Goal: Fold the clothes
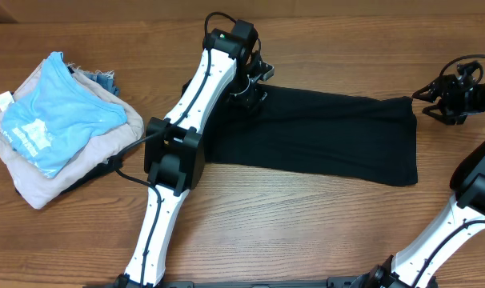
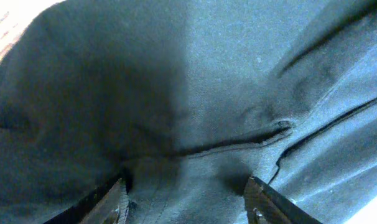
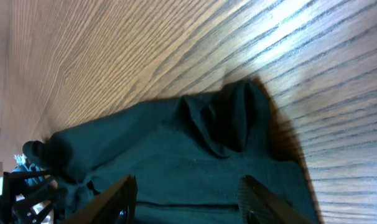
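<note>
The clothes, a black shirt (image 1: 322, 132), lie flat on the wooden table as a long folded band running left to right. My left gripper (image 1: 257, 84) hovers over its left part, in from the corner. In the left wrist view that gripper (image 2: 185, 200) is open, and the dark shirt (image 2: 207, 93) with a seam fills the space under its spread fingers. My right gripper (image 1: 425, 102) sits at the band's far right corner. In the right wrist view it (image 3: 187, 194) is open above the shirt (image 3: 176, 137), whose corner is bunched up ahead of it; nothing is pinched.
At the left stands a pile of garments, a light blue one (image 1: 54, 116) on top of a pale beige one (image 1: 74, 164). The left arm (image 1: 174, 152) reaches diagonally across the table's middle. Bare wood (image 1: 306, 224) lies in front of the shirt.
</note>
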Robot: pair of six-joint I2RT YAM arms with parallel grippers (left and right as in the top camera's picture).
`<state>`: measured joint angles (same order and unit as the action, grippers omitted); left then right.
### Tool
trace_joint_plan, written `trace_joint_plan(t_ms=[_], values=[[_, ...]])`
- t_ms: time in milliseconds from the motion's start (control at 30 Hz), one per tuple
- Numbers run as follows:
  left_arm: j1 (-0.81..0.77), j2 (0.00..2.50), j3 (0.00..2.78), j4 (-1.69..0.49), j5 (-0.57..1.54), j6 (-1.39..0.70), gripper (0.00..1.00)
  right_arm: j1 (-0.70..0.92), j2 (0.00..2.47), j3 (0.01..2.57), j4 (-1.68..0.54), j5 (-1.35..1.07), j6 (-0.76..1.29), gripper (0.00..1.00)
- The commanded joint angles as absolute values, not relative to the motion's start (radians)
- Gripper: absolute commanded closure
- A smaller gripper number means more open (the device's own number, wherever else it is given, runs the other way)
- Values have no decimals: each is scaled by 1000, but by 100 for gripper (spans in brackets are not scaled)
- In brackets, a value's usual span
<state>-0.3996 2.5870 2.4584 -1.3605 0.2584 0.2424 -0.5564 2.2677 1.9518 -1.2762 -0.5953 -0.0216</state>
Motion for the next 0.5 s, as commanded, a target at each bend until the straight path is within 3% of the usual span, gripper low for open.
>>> trace_joint_plan(t_ms=[0, 67, 133, 367, 433, 467], values=[[-402, 2594, 2469, -1372, 302, 273, 83, -556, 2238, 1971, -1282, -607, -23, 44], [-409, 2579, 2471, -1412, 318, 269, 95, -556, 2238, 1971, -1282, -607, -23, 44], [-416, 2557, 2471, -1439, 319, 261, 95, -556, 2238, 1971, -1281, -607, -23, 44], [-465, 2521, 2471, -1613, 352, 239, 85, -556, 2238, 1971, -1280, -607, -23, 44], [-477, 2520, 2471, -1619, 352, 238, 74, -556, 2238, 1971, -1277, -604, -23, 44], [-478, 2518, 2471, -1621, 352, 237, 73, -556, 2238, 1971, -1277, -604, -23, 44]])
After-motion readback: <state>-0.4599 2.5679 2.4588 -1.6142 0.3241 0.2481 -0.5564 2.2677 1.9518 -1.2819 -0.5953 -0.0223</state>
